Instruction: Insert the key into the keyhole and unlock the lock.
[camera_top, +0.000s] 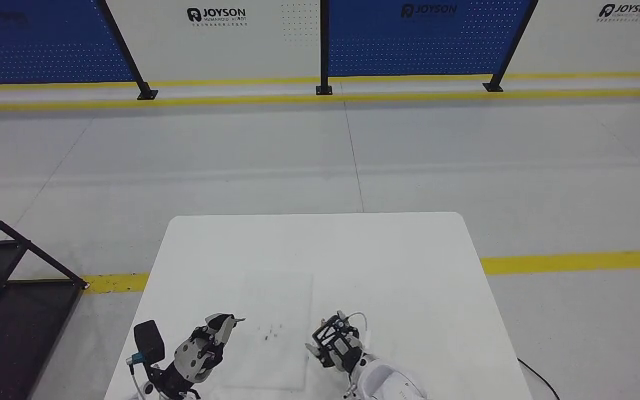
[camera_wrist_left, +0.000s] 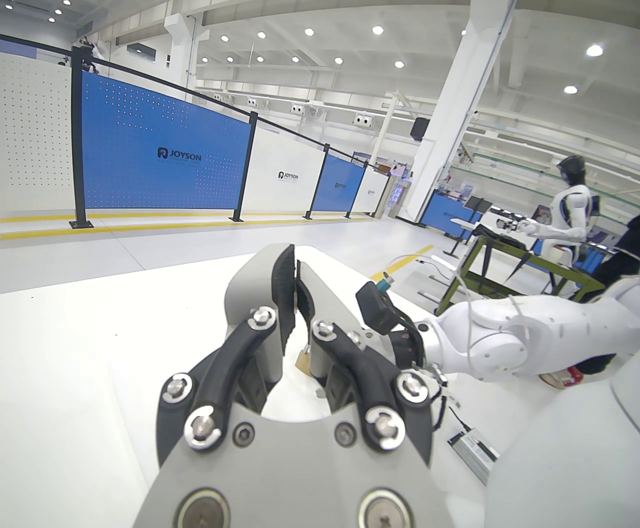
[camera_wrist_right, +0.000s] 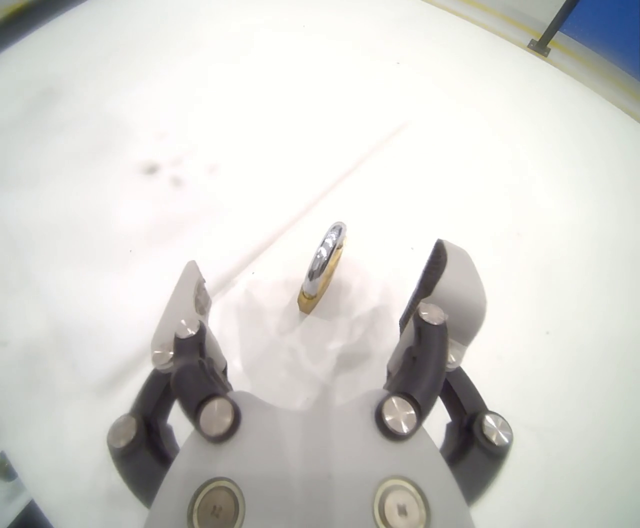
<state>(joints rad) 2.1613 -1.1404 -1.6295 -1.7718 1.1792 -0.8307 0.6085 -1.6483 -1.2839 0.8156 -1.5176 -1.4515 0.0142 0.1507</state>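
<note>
One white counter (camera_top: 400, 260) takes up the lower half of the top view, and a thin clear sheet (camera_top: 285, 300) lies on it towards 6 o'clock. Both arms sit down at that near edge. The left pincer (camera_top: 232, 322) is at about 7 o'clock by the sheet's left edge, and the right pincer (camera_top: 330, 332) is at about 5 o'clock, just off the sheet's edge.

The top view is too small to show the lock, but the right wrist view picks it up. The lock (camera_wrist_right: 320, 272) has a silver shackle over a brass body and is seen edge-on, resting on the counter. It sits in the gap between the right pincer's fingers, which are spread wide, and it touches neither one.

The left wrist view gives what the other two do not. The left pincer's black pads (camera_wrist_left: 285, 290) are pressed together, and I cannot tell whether anything is pinched between them. Through the gap in its linkage a small brass-coloured piece (camera_wrist_left: 301, 361) shows on the counter. It is too little to say whether that is the lock. The right arm (camera_wrist_left: 480, 335) reaches in just beside it.

As for room, the counter is open from the pincers out to 12 o'clock, with wide margins towards 3 and 9. A few dark specks (camera_top: 270, 333) dot the sheet between the two pincers.
</note>
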